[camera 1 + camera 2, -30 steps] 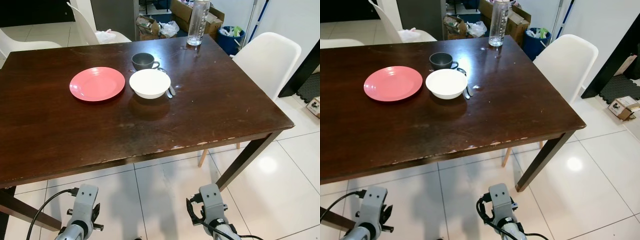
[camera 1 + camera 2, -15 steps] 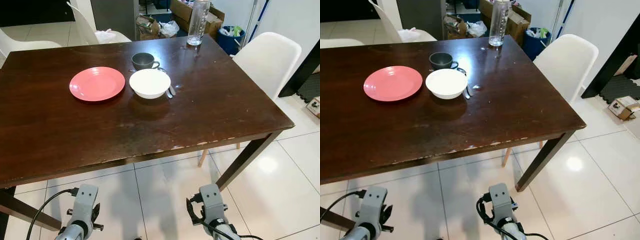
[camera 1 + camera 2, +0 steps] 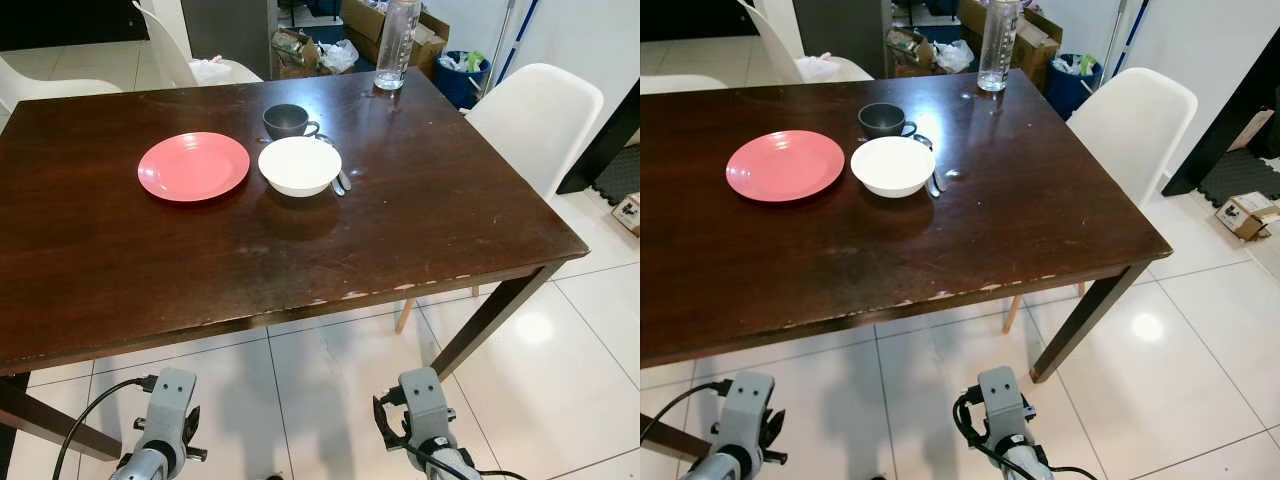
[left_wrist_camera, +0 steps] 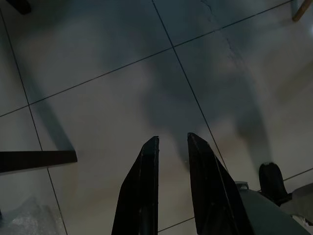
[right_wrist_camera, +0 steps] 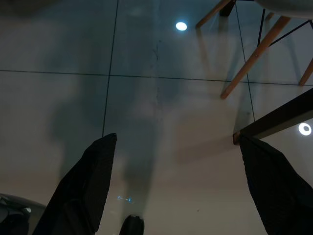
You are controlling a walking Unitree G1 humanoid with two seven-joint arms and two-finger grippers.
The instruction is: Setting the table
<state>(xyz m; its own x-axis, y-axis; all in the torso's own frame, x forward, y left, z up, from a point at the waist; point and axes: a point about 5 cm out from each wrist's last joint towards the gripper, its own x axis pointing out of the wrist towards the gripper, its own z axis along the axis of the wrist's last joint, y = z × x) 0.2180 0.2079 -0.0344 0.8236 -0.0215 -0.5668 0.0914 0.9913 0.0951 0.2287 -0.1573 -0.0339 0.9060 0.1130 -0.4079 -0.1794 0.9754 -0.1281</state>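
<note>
On the dark wooden table (image 3: 400, 210) a pink plate (image 3: 193, 166) lies at the far middle, with a white bowl (image 3: 299, 165) just right of it. A dark cup (image 3: 287, 121) stands behind the bowl, and metal cutlery (image 3: 341, 183) pokes out from the bowl's right side. Both arms hang below the near table edge, over the tiled floor. My left gripper (image 4: 172, 138) points at the floor with its fingers close together and nothing between them. My right gripper (image 5: 177, 138) is spread wide open above the tiles, empty.
A clear bottle (image 3: 396, 45) stands at the table's far right edge. A white chair (image 3: 535, 120) sits at the right side, and two more white chairs (image 3: 190, 60) stand at the far side. A blue bin (image 3: 462, 78) and cardboard boxes lie beyond.
</note>
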